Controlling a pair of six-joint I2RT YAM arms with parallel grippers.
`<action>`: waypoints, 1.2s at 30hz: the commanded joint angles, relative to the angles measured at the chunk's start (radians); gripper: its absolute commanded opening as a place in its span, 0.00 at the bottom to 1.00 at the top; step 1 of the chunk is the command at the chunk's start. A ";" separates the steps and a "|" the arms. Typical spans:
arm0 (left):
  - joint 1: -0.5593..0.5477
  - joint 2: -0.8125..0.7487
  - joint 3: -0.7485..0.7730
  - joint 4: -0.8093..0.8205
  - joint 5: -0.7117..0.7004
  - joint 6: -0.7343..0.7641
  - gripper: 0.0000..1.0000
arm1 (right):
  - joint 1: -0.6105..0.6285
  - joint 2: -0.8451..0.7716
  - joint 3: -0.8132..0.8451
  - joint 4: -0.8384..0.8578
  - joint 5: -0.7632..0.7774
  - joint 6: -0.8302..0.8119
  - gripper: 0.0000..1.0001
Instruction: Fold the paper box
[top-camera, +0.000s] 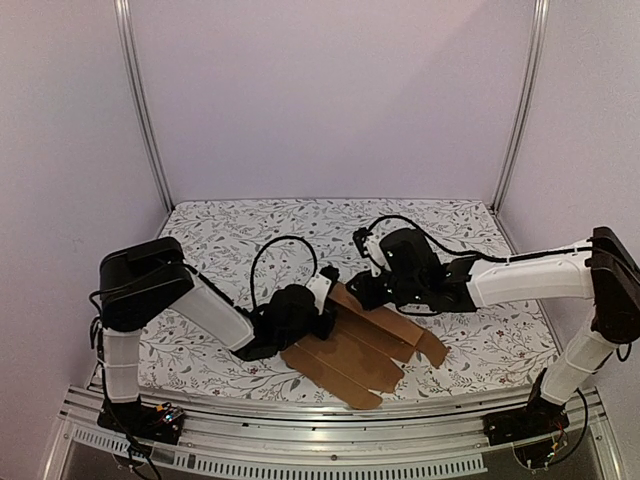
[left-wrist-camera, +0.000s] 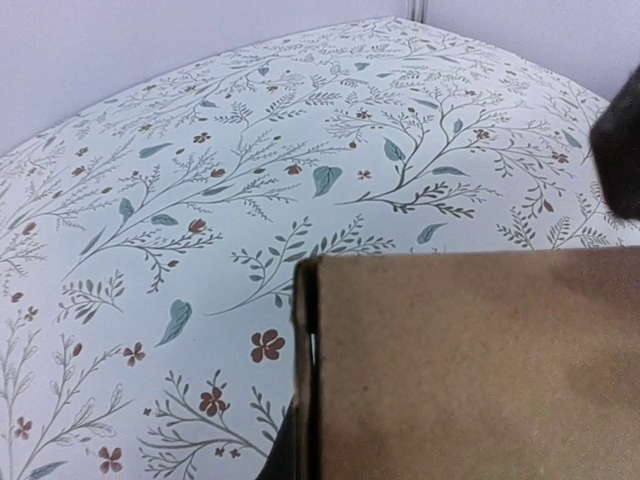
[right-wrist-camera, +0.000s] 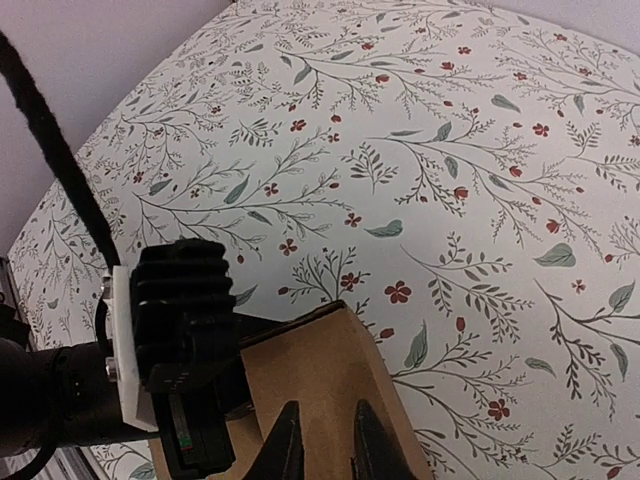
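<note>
The paper box (top-camera: 365, 345) is a flat brown cardboard sheet with flaps, lying in the middle of the flowered table. My left gripper (top-camera: 325, 300) is at the sheet's far left corner, where one flap stands raised. In the left wrist view that flap (left-wrist-camera: 470, 370) fills the lower right and hides the fingers, and its folded edge sits right at the jaws. My right gripper (right-wrist-camera: 326, 405) hovers over the same raised panel (right-wrist-camera: 320, 350). Its fingers stand slightly apart with nothing between them. The left gripper's black body (right-wrist-camera: 180, 350) is close beside it.
A flowered cloth (top-camera: 230, 240) covers the table. Metal frame posts (top-camera: 145, 110) stand at the back corners and a rail (top-camera: 320, 440) runs along the near edge. A black cable (right-wrist-camera: 50, 150) loops near the left gripper. Both wrists are close together over the sheet's far end.
</note>
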 joint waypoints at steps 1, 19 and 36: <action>-0.013 -0.044 -0.020 -0.055 -0.084 -0.038 0.00 | -0.024 -0.094 -0.011 -0.087 0.029 -0.043 0.18; -0.013 -0.127 -0.009 -0.326 -0.244 -0.312 0.00 | -0.107 -0.255 0.085 -0.373 0.146 -0.139 0.19; -0.055 -0.147 0.074 -0.564 -0.254 -0.430 0.00 | -0.106 -0.318 0.009 -0.479 0.138 -0.074 0.00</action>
